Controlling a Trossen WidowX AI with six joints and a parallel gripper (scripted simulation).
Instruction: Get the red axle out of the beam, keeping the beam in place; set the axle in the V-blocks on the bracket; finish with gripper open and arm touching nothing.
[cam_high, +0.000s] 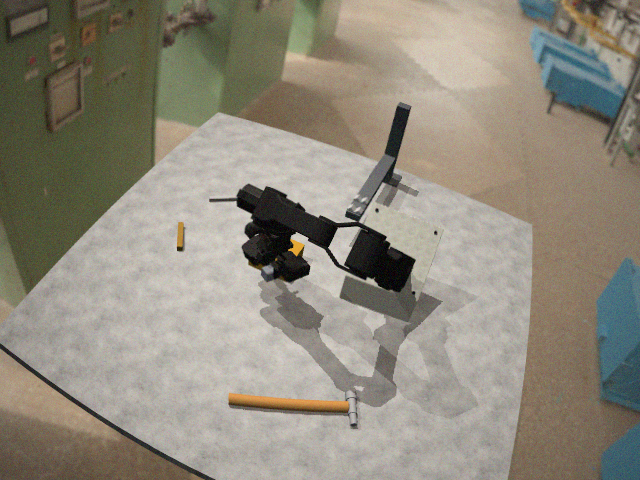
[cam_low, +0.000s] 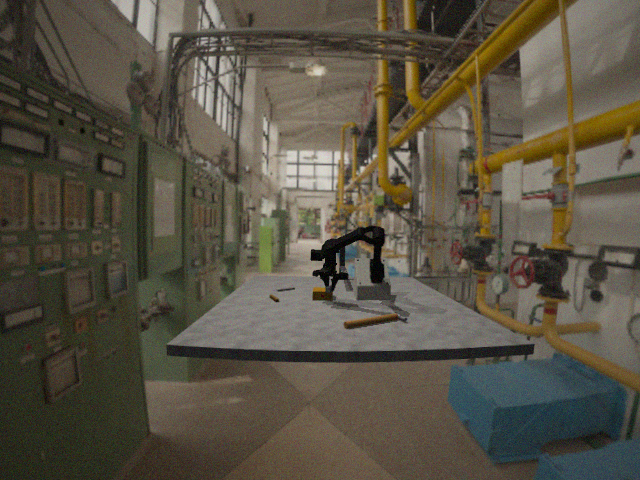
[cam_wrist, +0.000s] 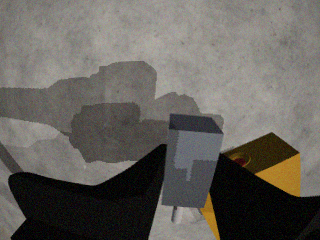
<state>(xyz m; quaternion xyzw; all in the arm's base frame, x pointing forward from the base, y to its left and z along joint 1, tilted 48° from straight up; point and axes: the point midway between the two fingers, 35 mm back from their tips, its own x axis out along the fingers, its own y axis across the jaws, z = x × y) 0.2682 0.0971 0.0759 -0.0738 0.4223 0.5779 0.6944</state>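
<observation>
In the top view, the arm is reaching toward ten o'clock. In the exterior view, its elbow is bending high, and the gripper is pointing toward six o'clock, its two fingers gripping firmly.

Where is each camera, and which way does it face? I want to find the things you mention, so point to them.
Top: high over the table (cam_high: 155, 335) (cam_low: 310, 330) (cam_wrist: 250, 65), tilted down; the black arm (cam_high: 297, 219) (cam_low: 356, 237) shows from above.
Exterior: beyond one table edge, looking along the hall; the arm shows from the side, small.
Wrist: on the arm, looking past the gripper (cam_high: 275, 262) (cam_low: 329, 286) (cam_wrist: 192, 152) at the table; only its dark fingers show, shut on a grey block (cam_high: 267, 272) (cam_wrist: 192, 175).
Top and exterior share the hammer (cam_high: 289, 404) (cam_low: 371, 321).
</observation>
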